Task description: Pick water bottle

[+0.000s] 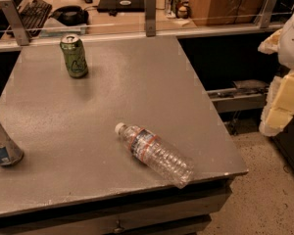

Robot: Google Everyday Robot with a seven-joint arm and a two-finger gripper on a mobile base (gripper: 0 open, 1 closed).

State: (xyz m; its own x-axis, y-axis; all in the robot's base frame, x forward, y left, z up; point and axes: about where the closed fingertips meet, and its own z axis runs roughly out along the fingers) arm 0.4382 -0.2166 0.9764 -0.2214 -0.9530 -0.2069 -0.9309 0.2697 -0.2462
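Water bottle — clear, ribbed, lying flat; tool far right.

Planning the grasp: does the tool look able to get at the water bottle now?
Probably yes. The tool hangs right of the table, and the water bottle lies on its side near the front edge, with only bare tabletop between them.

This looks like an office or lab workspace: behind the grey counter, a desk holds a keyboard and what look like headphones, screened by a glass panel in metal brackets. The floor is speckled. The robot's claw hangs at the right edge, off the counter.
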